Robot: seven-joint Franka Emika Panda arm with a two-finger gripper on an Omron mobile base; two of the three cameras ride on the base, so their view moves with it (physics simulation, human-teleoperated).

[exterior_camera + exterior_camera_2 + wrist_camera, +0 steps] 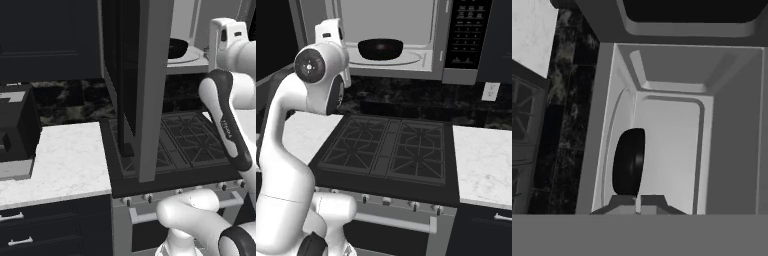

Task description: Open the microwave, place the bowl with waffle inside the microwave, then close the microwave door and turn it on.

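Observation:
The microwave [440,45] stands open above the stove. Its door [150,90] is swung far out to the left, with the black bar handle [122,100] on its near side. The small black bowl [381,48] sits on the pale turntable [412,59] inside the cavity; the same bowl [177,47] shows past the door edge. The waffle cannot be made out. In the rolled hand view the bowl [629,162] appears edge-on, just beyond my gripper [637,204]. The fingertips are shut together with nothing between them, outside the cavity mouth.
A gas stove with dark grates [391,150] lies below the microwave. Marble counter [60,160] spreads to the left, with a black boxy appliance [15,130] on it. The microwave's control panel [468,35] is at the right, a wall outlet [489,91] below it.

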